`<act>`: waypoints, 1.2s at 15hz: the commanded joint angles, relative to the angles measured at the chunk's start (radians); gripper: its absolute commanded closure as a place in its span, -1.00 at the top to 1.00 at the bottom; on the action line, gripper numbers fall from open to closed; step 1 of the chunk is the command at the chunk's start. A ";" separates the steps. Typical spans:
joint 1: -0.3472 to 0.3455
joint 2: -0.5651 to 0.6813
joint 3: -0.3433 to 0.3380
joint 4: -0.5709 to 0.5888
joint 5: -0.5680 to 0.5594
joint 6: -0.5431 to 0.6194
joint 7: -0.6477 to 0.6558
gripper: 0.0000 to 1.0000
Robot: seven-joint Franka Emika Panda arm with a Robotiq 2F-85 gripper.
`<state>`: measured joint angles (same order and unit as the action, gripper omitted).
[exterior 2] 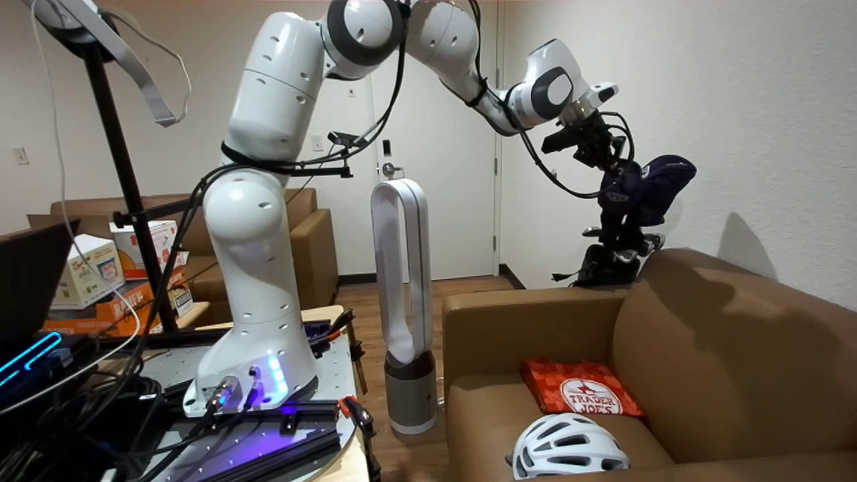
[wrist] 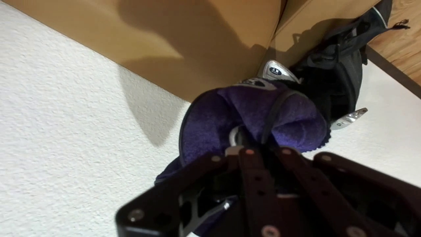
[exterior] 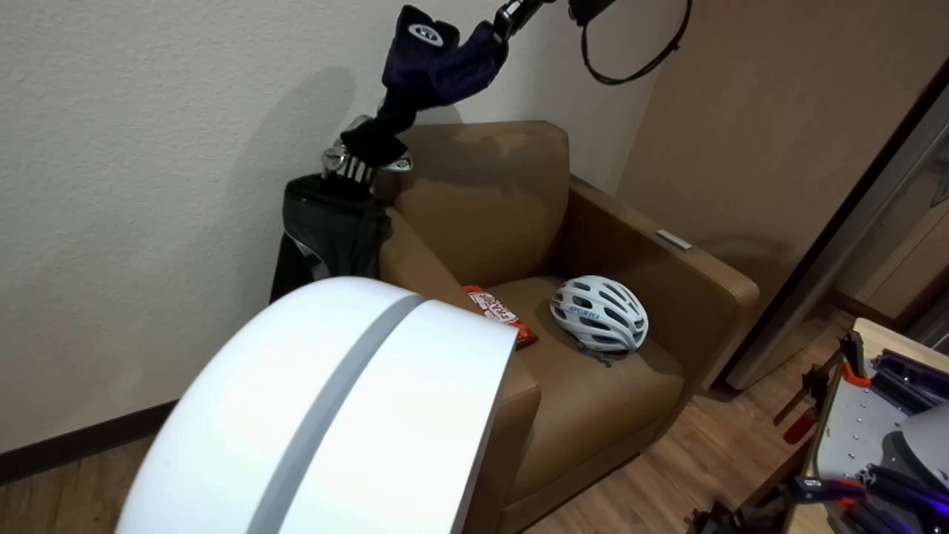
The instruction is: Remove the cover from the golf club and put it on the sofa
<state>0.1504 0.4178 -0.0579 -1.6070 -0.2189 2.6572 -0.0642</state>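
In the wrist view my black jointed gripper (wrist: 268, 151) is dim and blurred; shadows fall on the boxy tan-brown leather-like armchair (exterior 2: 703, 348) and textured white wall (exterior 2: 770, 120); in an exterior view a rounded, grey-striped white shell (exterior: 319, 415) glares.

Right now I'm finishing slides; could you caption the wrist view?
Gripper closed on a purple cover, golf clubs and sofa beyond.

A robot's gripper (wrist: 267, 152) pinched the folds of a purple golf headcover (wrist: 256, 108) in front of a textured white wall (wrist: 65, 138). A silver iron head (wrist: 285, 75) gleamed just past the headcover, with a shadowed tan sofa (wrist: 161, 42) behind it; a second iron head (wrist: 348, 119) showed beside a black golf bag (wrist: 352, 75).
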 commanded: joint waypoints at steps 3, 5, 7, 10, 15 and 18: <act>0.008 -0.230 -0.044 -0.239 -0.133 0.012 0.161 -0.86; 0.003 -0.287 -0.047 -0.298 -0.177 0.004 0.221 -0.86; -0.009 -0.346 -0.040 -0.360 -0.203 -0.017 0.273 -0.86; -0.030 -0.435 -0.030 -0.447 -0.270 -0.066 0.376 -0.86; -0.092 -0.577 0.020 -0.555 -0.339 -0.230 0.500 -0.86; -0.124 -0.614 0.048 -0.592 -0.302 -0.280 0.466 -0.86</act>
<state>0.0710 -0.1385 -0.0545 -2.1430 -0.5243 2.4200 0.3932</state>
